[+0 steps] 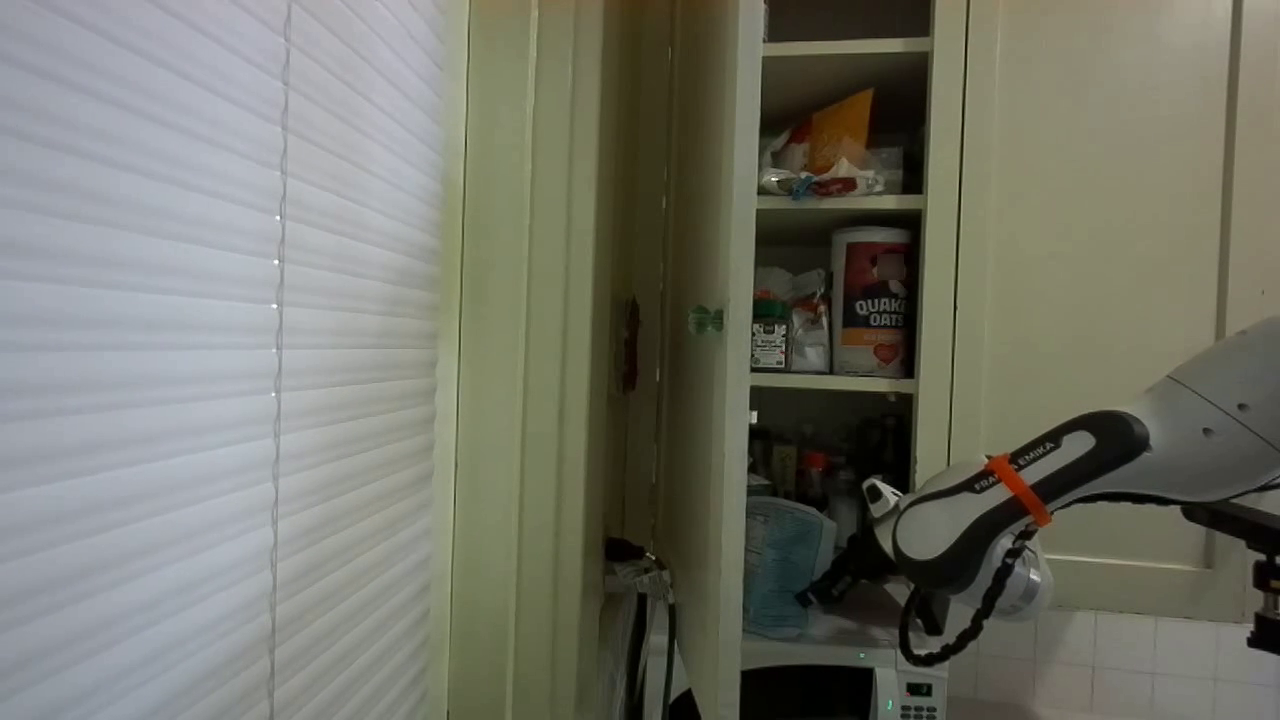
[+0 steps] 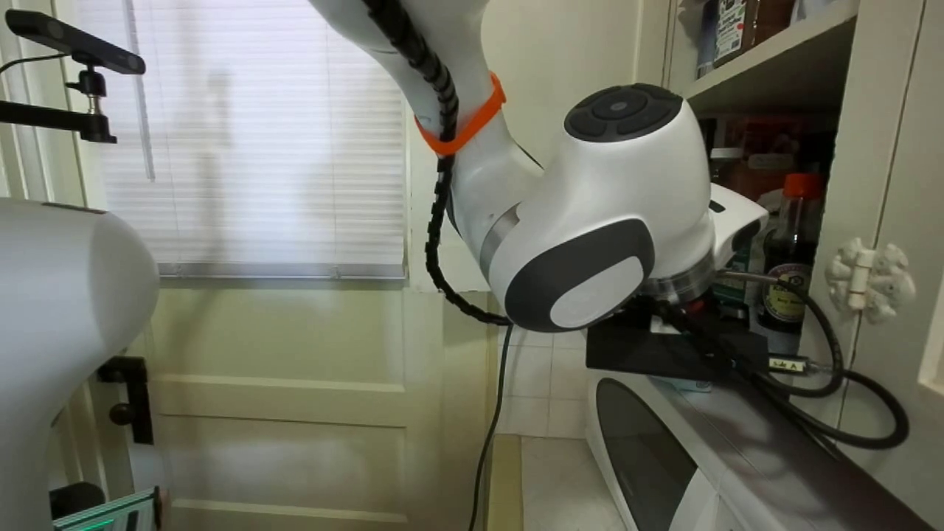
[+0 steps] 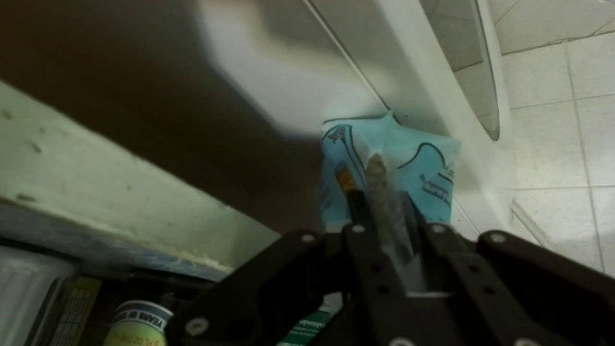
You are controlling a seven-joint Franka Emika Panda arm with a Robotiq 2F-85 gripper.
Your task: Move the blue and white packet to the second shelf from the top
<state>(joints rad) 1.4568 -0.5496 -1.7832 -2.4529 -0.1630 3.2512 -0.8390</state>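
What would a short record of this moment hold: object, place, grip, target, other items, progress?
object: blue and white packet
place: roughly upright over the microwave; whether it rests there is unclear
grip: fingers closed on a fold of the packet
target: second shelf from the top, bearing an orange packet
other items: oats canister below that shelf; red-capped bottle further down
progress: not yet on target shelf

Packet (image 1: 782, 563) looks creased plastic; claw (image 3: 382, 201) matt; arm (image 2: 630, 173) smooth, softly glossy; bottle (image 2: 792, 243) smooth, glassy; cupboard (image 1: 943, 250) painted.
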